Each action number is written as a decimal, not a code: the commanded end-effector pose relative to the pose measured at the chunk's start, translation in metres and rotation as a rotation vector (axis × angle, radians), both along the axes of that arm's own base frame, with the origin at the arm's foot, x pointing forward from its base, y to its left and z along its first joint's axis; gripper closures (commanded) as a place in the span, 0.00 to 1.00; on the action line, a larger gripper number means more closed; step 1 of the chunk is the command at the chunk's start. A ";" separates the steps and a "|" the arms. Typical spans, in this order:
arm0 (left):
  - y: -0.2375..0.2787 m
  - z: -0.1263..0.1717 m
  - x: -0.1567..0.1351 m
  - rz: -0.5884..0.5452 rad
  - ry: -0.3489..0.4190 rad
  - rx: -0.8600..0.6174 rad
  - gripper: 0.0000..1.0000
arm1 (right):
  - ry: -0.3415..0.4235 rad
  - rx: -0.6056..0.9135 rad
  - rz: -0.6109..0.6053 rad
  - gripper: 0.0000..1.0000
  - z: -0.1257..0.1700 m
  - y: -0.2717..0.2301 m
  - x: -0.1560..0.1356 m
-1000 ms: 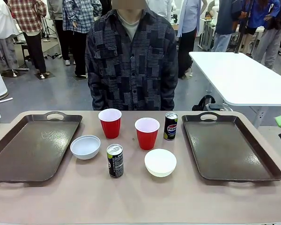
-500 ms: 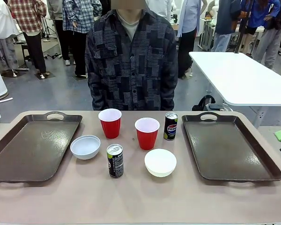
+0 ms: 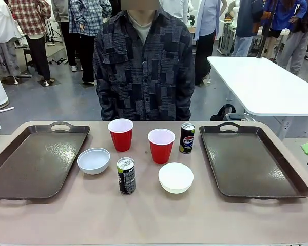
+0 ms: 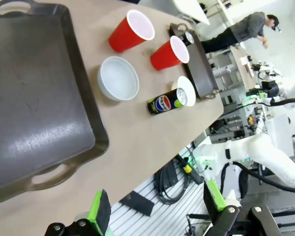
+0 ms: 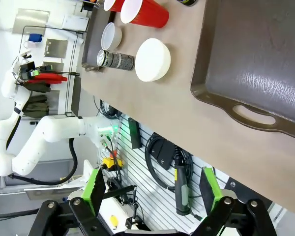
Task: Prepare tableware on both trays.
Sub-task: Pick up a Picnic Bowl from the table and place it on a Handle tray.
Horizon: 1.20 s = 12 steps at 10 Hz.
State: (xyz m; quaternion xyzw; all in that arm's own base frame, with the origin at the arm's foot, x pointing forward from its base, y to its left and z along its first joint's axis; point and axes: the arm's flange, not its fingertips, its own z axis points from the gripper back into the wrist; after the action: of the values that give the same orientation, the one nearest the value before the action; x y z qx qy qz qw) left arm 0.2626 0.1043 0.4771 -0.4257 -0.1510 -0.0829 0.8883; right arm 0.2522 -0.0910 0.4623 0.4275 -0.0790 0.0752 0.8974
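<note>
**Desk:** Where's the tableware?

**Photographer:** All on the bare table (image 3: 154, 220), between the trays. From the front, the left tray (image 3: 36, 161) is at 9 o'clock and the right tray (image 3: 251, 159) at 3. Taking the near can (image 3: 126, 175) as centre, the left bowl (image 3: 93, 160) lies at 10 and the left cup (image 3: 120, 134) at 12. The right cup (image 3: 161, 145) is between 1 and 2, the far can (image 3: 187, 138) at 2 and the right bowl (image 3: 175, 177) at 3. A person (image 3: 143, 66) stands across the table at 12.

**Desk:** The grippers?

**Photographer:** Each wrist view has its own. The left gripper (image 4: 157, 206) has its jaws spread wide, by the table's near edge. The right gripper (image 5: 151, 191) has its jaws spread too, near the right tray's handle.

**Desk:** What does one camera catch that another misses?

**Photographer:** The left wrist view catches a Pepsi mark on the near can. From the front that can turns other print to the lens, and the Pepsi mark reads on the far can.

**Desk:** Anything cut off?

**Photographer:** In the left wrist view the left tray runs past the edge, and the near can covers part of the right bowl. In the right wrist view the far can and left cup are clipped at 12, and the right tray at 3.
</note>
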 end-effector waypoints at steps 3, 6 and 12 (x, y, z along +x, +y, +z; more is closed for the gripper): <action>0.003 -0.001 -0.001 -0.001 -0.003 -0.017 0.00 | -0.008 0.016 0.005 0.00 0.002 0.001 -0.001; 0.003 -0.001 -0.001 -0.001 -0.003 -0.017 0.00 | -0.008 0.016 0.005 0.00 0.002 0.001 -0.001; 0.003 -0.001 -0.001 -0.001 -0.003 -0.017 0.00 | -0.008 0.016 0.005 0.00 0.002 0.001 -0.001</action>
State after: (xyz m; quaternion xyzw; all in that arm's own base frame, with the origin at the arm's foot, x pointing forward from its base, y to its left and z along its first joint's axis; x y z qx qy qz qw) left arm 0.2624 0.1047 0.4769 -0.4261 -0.1508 -0.0819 0.8883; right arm 0.2520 -0.0905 0.4624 0.4279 -0.0780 0.0757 0.8972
